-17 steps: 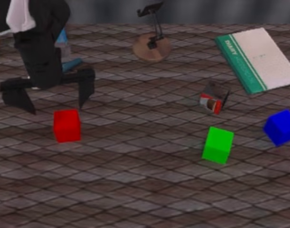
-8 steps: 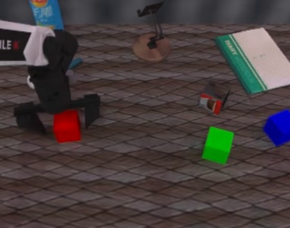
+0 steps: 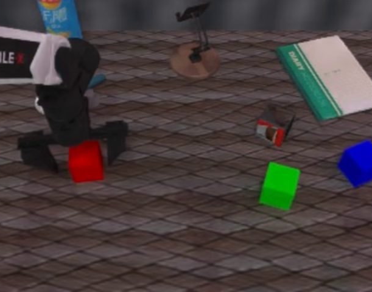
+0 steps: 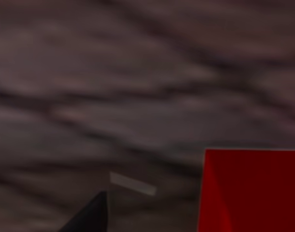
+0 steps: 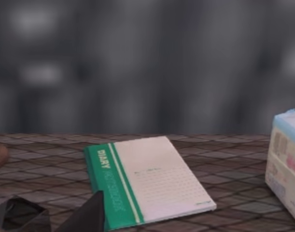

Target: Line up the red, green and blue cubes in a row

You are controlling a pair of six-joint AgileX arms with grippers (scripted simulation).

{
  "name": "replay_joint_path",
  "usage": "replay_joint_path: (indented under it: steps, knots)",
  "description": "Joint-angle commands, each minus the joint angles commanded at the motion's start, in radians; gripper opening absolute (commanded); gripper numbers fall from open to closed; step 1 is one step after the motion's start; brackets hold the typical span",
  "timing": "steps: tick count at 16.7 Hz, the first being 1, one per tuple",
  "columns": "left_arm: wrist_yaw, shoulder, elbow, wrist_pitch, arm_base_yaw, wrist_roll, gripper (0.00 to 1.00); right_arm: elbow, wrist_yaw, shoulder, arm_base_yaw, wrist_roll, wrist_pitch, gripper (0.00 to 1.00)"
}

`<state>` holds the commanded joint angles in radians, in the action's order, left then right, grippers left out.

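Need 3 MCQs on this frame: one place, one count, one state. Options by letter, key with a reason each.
1. Which cube stands between the left gripper's fingers?
A. green
B. red
C. blue

2. How many plain cubes are on the table?
A. two
B. three
C. four

3. What is the state of the left gripper?
A. open around the cube
B. shut on the cube and lifted
C. parked away from every cube

Key:
1 B: the left gripper straddles the red cube.
2 B: red, green cube and blue cube.
3 A: its fingers stand apart on either side of the red cube, which sits on the table.
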<state>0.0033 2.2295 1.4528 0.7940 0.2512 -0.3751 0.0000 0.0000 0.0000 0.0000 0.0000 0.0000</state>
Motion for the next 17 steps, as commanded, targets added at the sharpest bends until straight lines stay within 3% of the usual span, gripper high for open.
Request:
replay_joint_path:
  steps: [9, 17]
  knots:
    - [0.000, 0.000, 0.000, 0.000, 0.000, 0.000, 0.02, 0.000, 0.000, 0.000, 0.000, 0.000, 0.000, 1.00]
    - [0.000, 0.000, 0.000, 0.000, 0.000, 0.000, 0.00, 0.000, 0.000, 0.000, 0.000, 0.000, 0.000, 1.00]
